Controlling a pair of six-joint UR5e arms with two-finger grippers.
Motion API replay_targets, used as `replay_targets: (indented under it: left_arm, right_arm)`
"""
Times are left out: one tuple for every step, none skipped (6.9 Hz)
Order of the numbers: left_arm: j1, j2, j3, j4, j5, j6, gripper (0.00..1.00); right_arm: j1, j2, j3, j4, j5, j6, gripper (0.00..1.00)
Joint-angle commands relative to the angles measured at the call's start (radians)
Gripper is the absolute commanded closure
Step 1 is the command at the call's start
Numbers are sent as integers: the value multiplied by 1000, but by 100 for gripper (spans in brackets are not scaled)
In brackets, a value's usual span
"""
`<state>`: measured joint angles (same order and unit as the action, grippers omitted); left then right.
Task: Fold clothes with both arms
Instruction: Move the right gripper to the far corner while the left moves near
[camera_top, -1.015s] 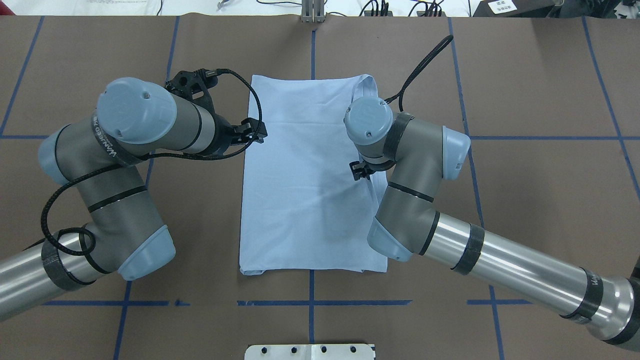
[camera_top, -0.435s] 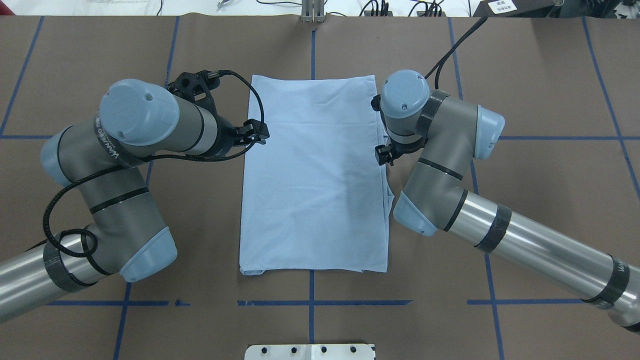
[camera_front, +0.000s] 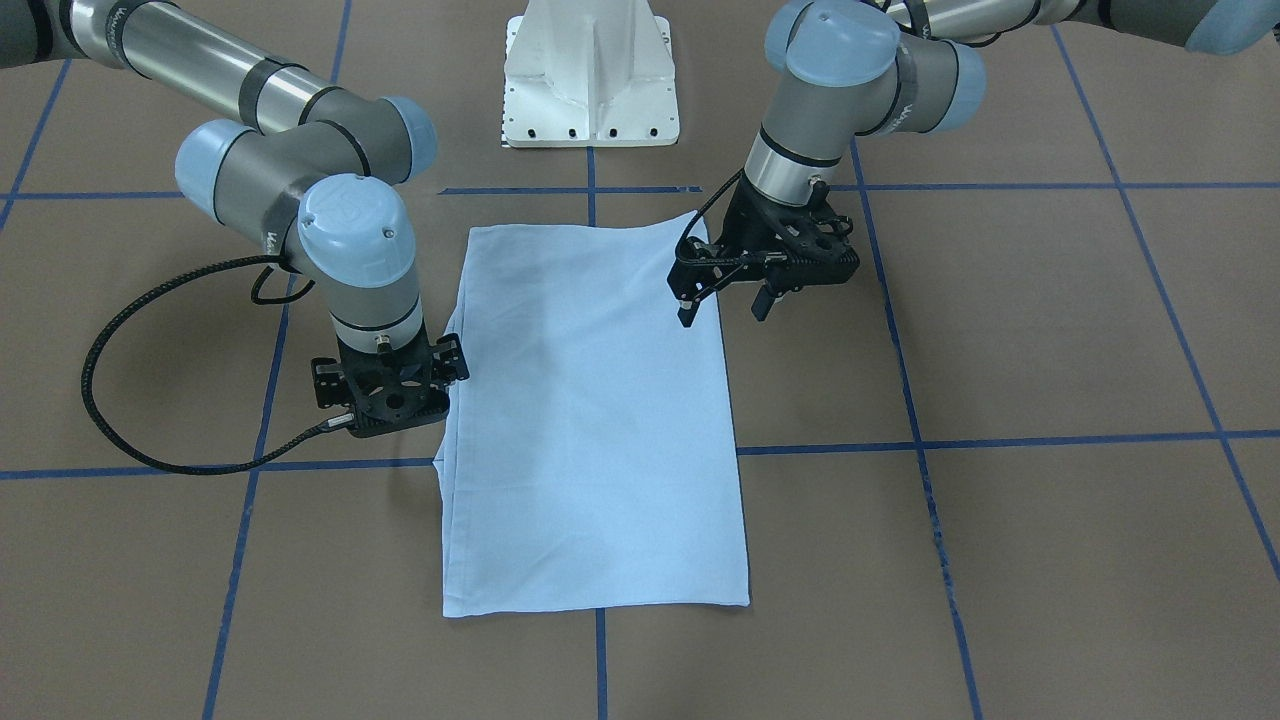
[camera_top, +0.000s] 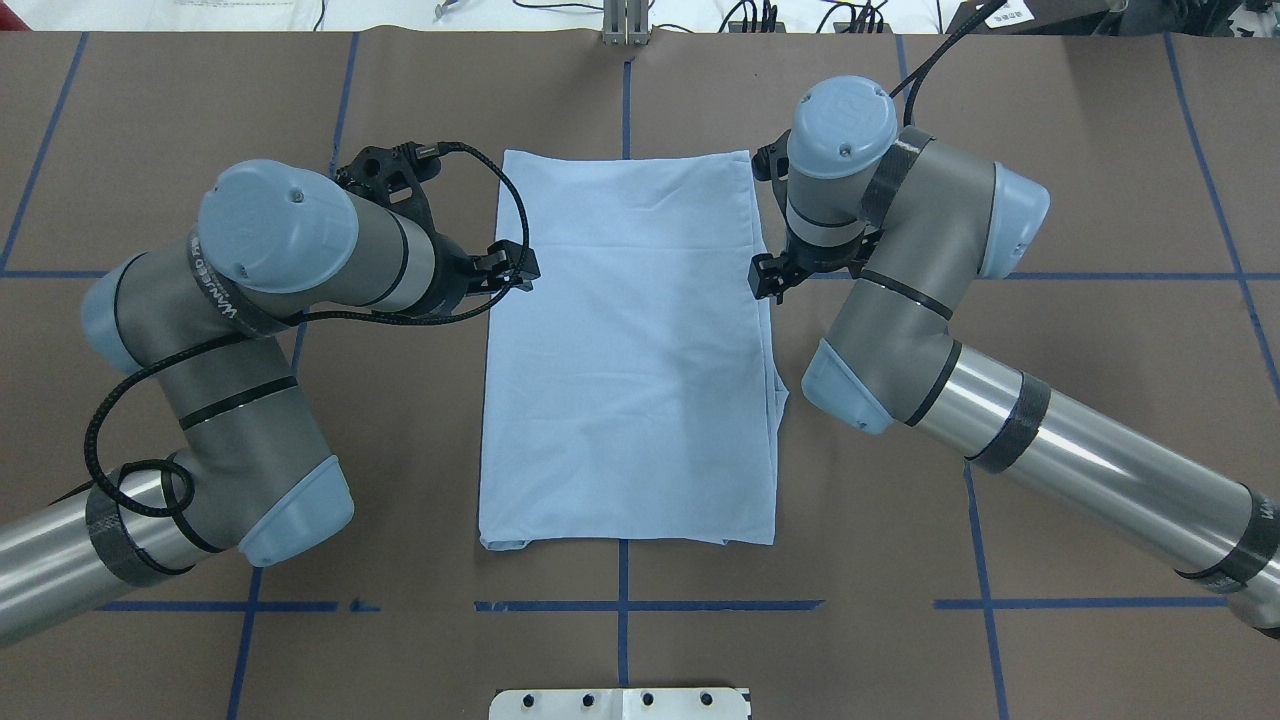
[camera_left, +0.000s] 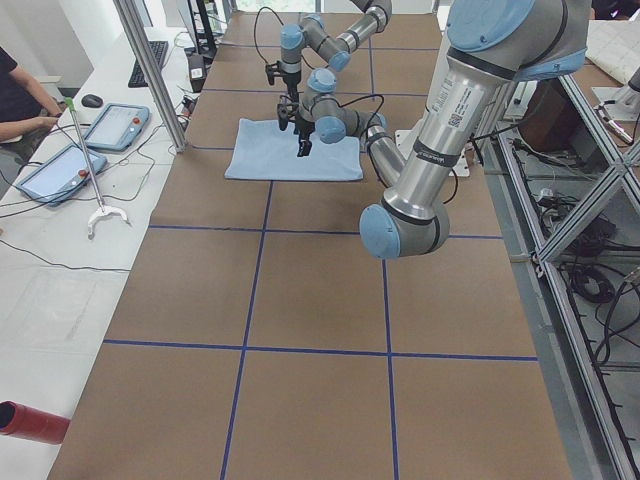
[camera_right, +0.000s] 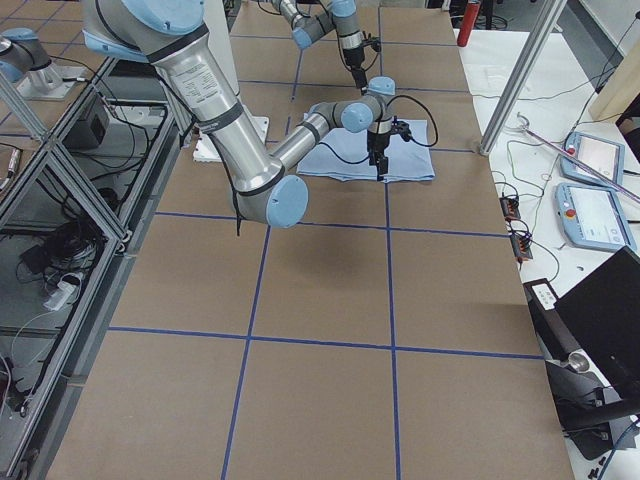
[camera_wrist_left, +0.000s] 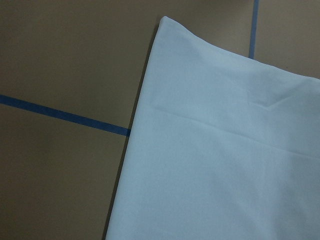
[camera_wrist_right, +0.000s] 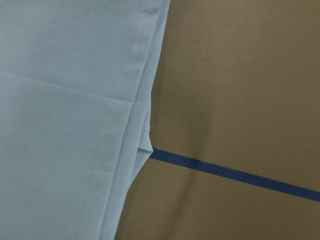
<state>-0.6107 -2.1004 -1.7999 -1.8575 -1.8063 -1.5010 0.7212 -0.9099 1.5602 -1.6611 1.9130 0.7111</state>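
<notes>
Light blue T-shirt lay flat in the middle of the bench, folded to a long strip running from the robot's edge toward the operators' edge. Left claw hung open over one long side, gripping nothing. Right claw sat at the opposite long side, its fingers open.

Risk: the layers on that side lay staggered, so a pinch could catch only the top ply and skew the fold.

Black cable looped in the air from the right claw to its arm, and the white pedestal base stood at the robot's edge. Neither looked in the way.
</notes>
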Motion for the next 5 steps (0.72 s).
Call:
replay_targets:
  left_arm:
    - [75,23,-22,1,-48,-204,0]
    - [130,45,-35,3,-38,-326,0]
    - [182,55,-42,14,37,-432,0]
    - [268,110,-41,43,95,-543,2]
    - [297,111,-48,111,128,-582,4]
  right_arm:
    - [-12,-80,191,-2,47,80,0]
    - [-14,-125,275,1,98,143,0]
    - [-17,-147,315,4,125,213,0]
    - [-38,-147,339,6,117,290,0]
    - [-48,-145,346,6,115,300,0]
